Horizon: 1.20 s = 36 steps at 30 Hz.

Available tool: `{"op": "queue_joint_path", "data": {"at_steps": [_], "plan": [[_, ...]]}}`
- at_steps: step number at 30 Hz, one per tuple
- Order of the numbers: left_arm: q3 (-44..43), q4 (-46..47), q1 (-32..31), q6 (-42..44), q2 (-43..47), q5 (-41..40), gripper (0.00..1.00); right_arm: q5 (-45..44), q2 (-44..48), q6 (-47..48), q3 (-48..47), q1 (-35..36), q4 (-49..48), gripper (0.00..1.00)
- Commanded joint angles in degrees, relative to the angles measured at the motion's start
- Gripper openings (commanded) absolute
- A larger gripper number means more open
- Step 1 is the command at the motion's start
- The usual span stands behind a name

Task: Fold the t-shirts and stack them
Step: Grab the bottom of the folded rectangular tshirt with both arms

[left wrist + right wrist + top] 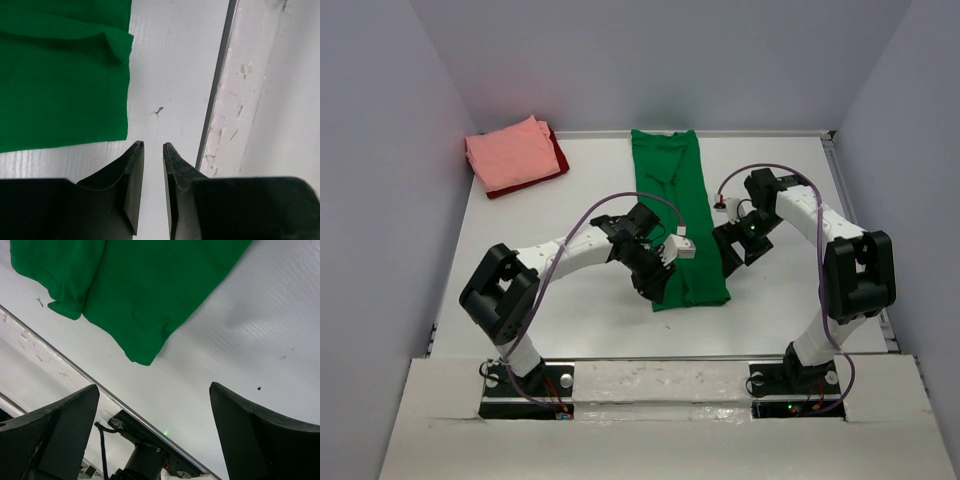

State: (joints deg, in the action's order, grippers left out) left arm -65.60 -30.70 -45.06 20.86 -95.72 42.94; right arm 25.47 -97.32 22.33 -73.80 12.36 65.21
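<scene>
Hovering with left gripper [152,145] low by near hem of green t-shirt [680,215], jaws narrowly parted, pinching nothing. Holding right gripper [154,386] spread wide, empty, just right of same hem. Green tee lying mid table [580,330] as long folded strip; salmon pink t-shirt [510,152] folded atop dark red t-shirt [560,160], far-left corner.

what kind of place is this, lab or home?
Likely a lab test cell: white table boxed by plain grey walls, left arm and right arm bolted at its near edge, green t-shirt laid out.
</scene>
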Motion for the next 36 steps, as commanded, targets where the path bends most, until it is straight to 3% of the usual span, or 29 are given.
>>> {"op": "queue_joint_path", "data": {"at_steps": [1,14,36], "plan": [[3.02,1.07,-0.56,-0.65,0.01,-4.87,0.35,0.72,0.11,0.7,-1.96,-0.41,0.62,0.97],[2.85,3.27,-1.17,-2.05,-5.88,-12.08,0.38,0.89,0.9,1.75,-0.03,-0.41,0.53,0.98],[-1.11,-0.42,-2.84,-0.56,-10.63,-5.24,0.44,0.54,1.69,2.9,3.66,-1.46,-0.78,0.98]]}}
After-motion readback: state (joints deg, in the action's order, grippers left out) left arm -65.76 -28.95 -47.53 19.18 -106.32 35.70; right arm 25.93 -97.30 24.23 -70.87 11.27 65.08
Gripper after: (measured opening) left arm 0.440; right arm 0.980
